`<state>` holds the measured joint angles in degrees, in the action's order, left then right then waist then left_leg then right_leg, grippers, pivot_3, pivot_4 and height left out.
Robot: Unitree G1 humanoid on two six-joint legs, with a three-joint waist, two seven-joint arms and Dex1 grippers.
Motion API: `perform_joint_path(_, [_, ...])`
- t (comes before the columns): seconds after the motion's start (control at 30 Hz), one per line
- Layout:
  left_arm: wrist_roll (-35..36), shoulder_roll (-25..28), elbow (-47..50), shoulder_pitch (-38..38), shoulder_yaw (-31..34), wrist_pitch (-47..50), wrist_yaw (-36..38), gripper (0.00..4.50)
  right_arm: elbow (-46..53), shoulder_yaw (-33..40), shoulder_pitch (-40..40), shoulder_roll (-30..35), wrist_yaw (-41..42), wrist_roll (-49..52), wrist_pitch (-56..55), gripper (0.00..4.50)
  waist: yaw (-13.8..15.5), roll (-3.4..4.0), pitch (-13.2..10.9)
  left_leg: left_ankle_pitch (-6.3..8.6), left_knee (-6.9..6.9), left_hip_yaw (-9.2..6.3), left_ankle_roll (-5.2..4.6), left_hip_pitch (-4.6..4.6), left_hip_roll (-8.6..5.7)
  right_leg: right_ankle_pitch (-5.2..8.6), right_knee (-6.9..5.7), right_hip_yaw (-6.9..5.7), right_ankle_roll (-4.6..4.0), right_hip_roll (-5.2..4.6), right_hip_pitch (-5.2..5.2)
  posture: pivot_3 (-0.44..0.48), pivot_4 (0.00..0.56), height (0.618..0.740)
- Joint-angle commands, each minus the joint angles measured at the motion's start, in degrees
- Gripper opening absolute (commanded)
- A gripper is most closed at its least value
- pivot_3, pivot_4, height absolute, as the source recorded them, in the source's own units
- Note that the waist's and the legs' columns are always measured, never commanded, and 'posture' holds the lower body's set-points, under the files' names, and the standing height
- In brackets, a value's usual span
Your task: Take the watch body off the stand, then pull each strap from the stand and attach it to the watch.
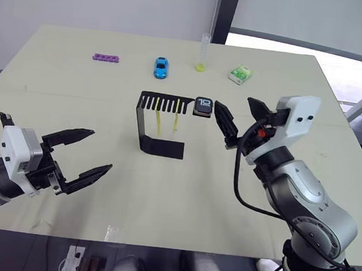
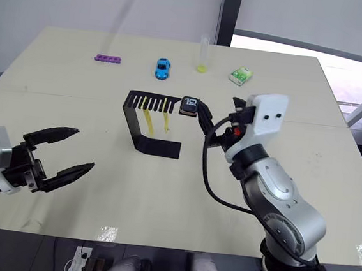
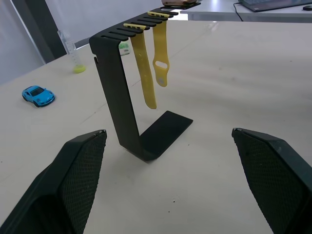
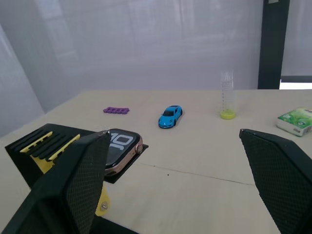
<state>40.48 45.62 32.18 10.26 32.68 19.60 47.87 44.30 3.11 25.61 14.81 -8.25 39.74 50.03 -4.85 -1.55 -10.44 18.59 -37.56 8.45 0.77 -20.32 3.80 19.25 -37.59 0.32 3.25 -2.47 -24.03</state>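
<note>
The right gripper (image 1: 237, 118) is spread wide, its left finger just beside the watch body (image 1: 203, 105). The watch body sits on the right end of the stand (image 1: 160, 122). Two yellow straps (image 3: 151, 66) hang from the stand's slots. The left gripper (image 1: 84, 156), also spread, hovers well apart over the surface (image 1: 57, 91).

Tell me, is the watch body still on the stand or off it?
On. The watch body sits on the stand's top plate; the open right gripper isn't holding it.

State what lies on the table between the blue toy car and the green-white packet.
The clear tube with a yellow bottom stands between the blue toy car and the green-white packet, as the left eye view shows.
</note>
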Motion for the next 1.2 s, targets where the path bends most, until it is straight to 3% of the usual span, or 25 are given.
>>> perform_joint_path(0.03, [1.3, -0.54, 2.88, -0.13, 0.21, 0.42, -0.98, 4.44, 1.54, -1.62, 2.3, -1.11, -2.66, -1.8, 2.11, 4.5, 0.04, -0.01, 0.0, -0.01, 0.0, -0.01, 0.0, 0.0, 0.0, 0.0, -0.01, 0.0, 0.0, 0.0, 0.0, 0.0, 0.15, 0.74])
perform_joint_path(1.2, [3.59, 0.16, 5.8, 1.07, 2.0, 5.42, -1.07, 4.44, -1.98, -9.23, 7.61, -11.89, -1.82, -14.87, 7.14, 4.5, -0.18, -0.03, 0.02, -0.1, -0.01, -0.01, 0.02, -0.44, -0.02, 0.01, -0.14, 0.01, -0.01, -0.01, -0.53, 0.0, 0.15, 0.74])
